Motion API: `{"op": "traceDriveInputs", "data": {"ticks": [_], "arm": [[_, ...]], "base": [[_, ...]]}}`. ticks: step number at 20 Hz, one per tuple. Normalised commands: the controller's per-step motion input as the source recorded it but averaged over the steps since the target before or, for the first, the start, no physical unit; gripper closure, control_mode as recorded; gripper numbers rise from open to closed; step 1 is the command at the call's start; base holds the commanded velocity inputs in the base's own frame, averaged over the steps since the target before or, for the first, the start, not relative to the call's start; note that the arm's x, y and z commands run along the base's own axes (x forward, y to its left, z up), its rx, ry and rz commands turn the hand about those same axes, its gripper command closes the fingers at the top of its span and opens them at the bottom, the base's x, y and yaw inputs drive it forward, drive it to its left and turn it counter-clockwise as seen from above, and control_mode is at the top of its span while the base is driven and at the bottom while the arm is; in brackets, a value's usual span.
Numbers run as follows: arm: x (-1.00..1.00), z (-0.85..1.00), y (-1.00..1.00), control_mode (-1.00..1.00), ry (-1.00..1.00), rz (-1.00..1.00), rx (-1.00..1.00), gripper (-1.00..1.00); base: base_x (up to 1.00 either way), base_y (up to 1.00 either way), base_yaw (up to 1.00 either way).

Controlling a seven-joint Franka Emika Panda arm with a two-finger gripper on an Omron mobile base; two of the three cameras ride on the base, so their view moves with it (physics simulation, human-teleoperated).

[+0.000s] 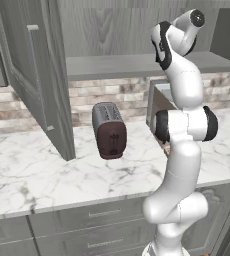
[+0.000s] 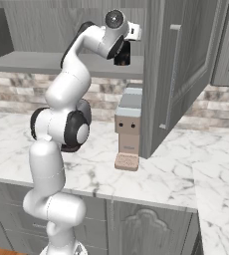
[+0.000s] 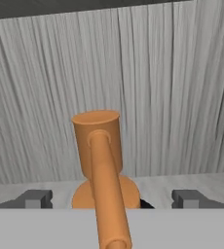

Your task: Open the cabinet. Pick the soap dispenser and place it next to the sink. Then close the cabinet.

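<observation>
white marble counter (image 1: 47, 170) ran along a brick-patterned backsplash, with grey drawer fronts (image 1: 94, 215) under its front edge. no brand, label or writing could be read on anything.

the cabinet (image 1: 112, 30) hung above the counter with both doors swung open: one door (image 1: 37, 75) stood out over the counter's left part in the left base view, the other door (image 2: 178, 69) stood out at the right in the right base view. its grey shelf (image 2: 42, 62) was bare along the visible front except for the soap dispenser at the hand.

the arm rose from below the counter's front edge, bent at the elbow above the counter and reached up and forward, so the hand sat at shelf height inside the cabinet opening. the fingers (image 3: 114, 199) stood spread wide, holding nothing, one on each side of the soap dispenser (image 3: 98, 146).

the soap dispenser, orange, stood upright on the shelf in front of the cabinet's wood-grain back wall, its spout pointing toward the hand camera. whether the fingers touched it could not be told.

a grey and dark red toaster (image 1: 109, 131) sat on the counter near the backsplash, below the shelf. a grey and tan appliance (image 2: 129, 130) stood beside the right door, near the middle of the counter.
</observation>
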Motion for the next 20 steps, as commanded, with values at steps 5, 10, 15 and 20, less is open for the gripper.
{"op": "traceDriveInputs", "data": {"ticks": [5,10,15,20], "arm": [[0.0,0.0,-0.01,-1.0,-0.03,0.0,0.0,1.0],[-0.07,-0.01,-0.05,-1.0,-0.06,0.0,0.0,1.0],[-0.29,-0.06,-0.04,-1.0,-0.12,0.0,0.0,1.0],[-0.61,-0.13,0.0,-1.0,-0.17,0.0,0.0,1.0]], "base": [[0.0,0.0,0.0],[0.0,0.0,0.0],[0.0,0.0,0.0],[0.0,0.0,0.0]]}}
